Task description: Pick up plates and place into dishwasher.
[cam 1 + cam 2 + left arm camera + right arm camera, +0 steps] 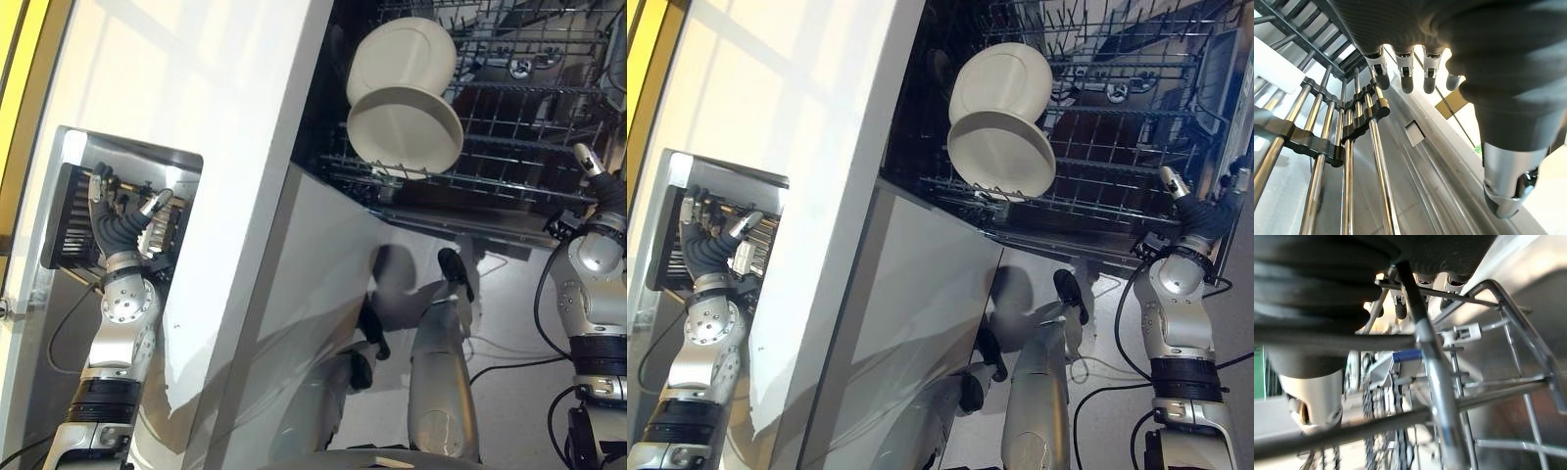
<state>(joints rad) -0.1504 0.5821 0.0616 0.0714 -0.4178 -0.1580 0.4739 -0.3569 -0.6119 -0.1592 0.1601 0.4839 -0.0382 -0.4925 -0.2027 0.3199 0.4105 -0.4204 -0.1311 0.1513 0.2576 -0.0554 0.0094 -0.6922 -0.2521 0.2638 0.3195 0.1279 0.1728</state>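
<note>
- Plates: two white plates, upper plate (402,57) and lower plate (406,130), standing overlapped in the rack.
- Dishwasher racks: one dark wire rack (529,117), pulled out.
- Dishwasher doors: one grey door (323,294), lowered open.
- Countertops: one white countertop (206,88).
- Sinks: one steel sink (127,157), holding one drying rack (1347,142) of chrome bars.
- Robot hands: two, left hand (122,220) and right hand (1200,211).

The right hand (1400,303) is moving at the wire rack (1435,382).
</note>
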